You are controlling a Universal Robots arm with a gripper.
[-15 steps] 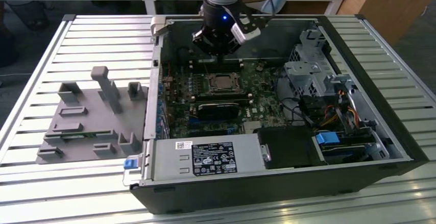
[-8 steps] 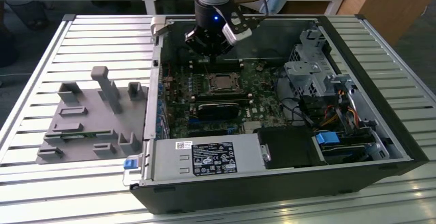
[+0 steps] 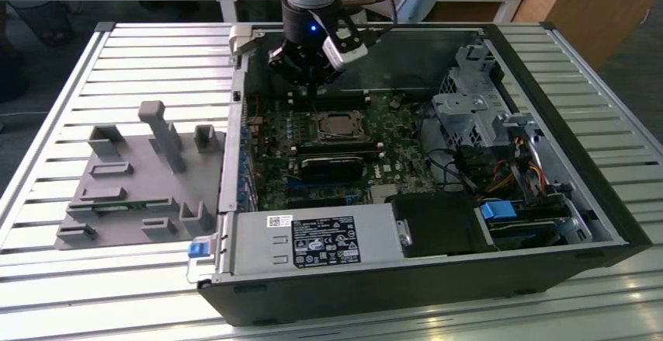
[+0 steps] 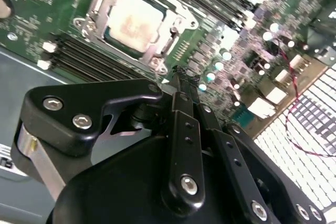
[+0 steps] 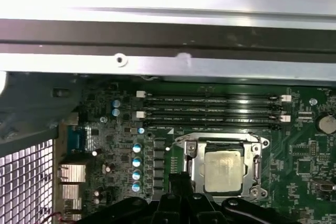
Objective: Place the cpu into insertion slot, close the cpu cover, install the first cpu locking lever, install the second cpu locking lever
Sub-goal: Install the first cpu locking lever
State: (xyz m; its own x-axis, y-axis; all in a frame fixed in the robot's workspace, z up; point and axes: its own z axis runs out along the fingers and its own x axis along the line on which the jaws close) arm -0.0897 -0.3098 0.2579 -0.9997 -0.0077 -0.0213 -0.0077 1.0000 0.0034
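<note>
The cpu [image 3: 338, 126] lies flat in its socket on the green motherboard, silver-grey top up, also seen in both wrist views [image 4: 134, 22] [image 5: 223, 170]. The cpu cover [image 4: 157, 52] [image 5: 191, 167], a silver frame, lies down around the chip's edges. A thin wire lever [image 5: 215, 136] runs along one socket edge. My gripper [image 3: 312, 79] hangs inside the case just beyond the socket, above the memory slots. Its black fingertips [image 4: 181, 74] are pressed together and hold nothing. Its tip [image 5: 176, 181] stands beside the socket, apart from the cover.
Black memory slots [image 5: 210, 109] flank the socket. A black ribbed heatsink [image 3: 331, 166] sits on the socket's near side, with the power supply [image 3: 310, 241] below it. A drive cage [image 3: 477, 116] is at the exterior view's right, a grey fixture [image 3: 145, 178] on the slatted table [image 3: 62, 279] at its left.
</note>
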